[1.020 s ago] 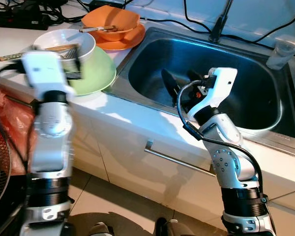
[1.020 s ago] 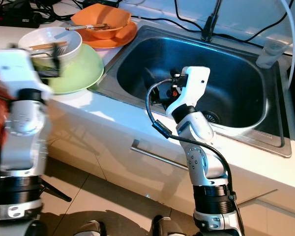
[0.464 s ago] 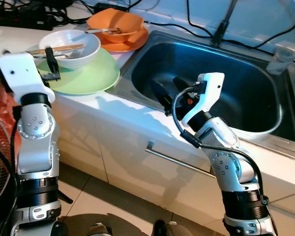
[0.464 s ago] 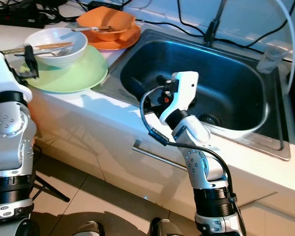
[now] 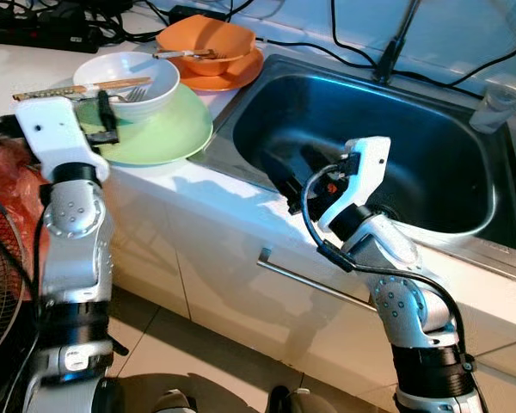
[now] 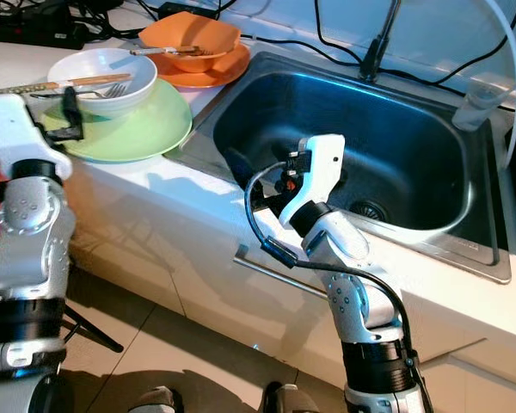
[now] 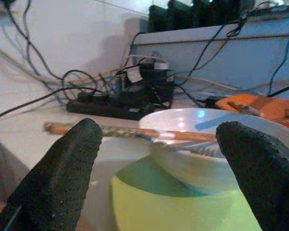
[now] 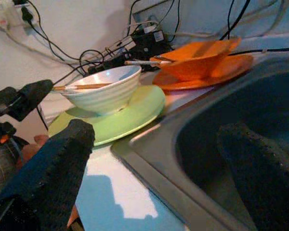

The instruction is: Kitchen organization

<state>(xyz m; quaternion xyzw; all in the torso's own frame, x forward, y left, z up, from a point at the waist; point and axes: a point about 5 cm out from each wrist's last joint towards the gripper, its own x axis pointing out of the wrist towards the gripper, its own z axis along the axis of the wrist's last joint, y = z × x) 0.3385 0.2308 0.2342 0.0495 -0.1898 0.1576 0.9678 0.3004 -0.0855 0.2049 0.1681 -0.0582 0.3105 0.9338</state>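
White countertop [image 5: 198, 185] runs along the wall, with a steel sink [image 5: 464, 232] let into it. On the counter beside the sink a white bowl [image 5: 125, 82] is seen resting on a green plate [image 5: 168, 133], with chopsticks [image 5: 64, 89] and a fork [image 5: 138, 93] laid across it; further back, an orange bowl [image 5: 206, 39] sits on an orange plate [image 5: 241, 73].

The approach step is judged to be in hand: the left gripper [image 5: 109, 116] is held with fingers spread just short of the white bowl's rim, touching nothing. A short advance and a closing on the rim would be called for next. The right gripper [image 5: 285, 168], likewise spread and empty, hangs over the sink basin, well apart from the dishes.
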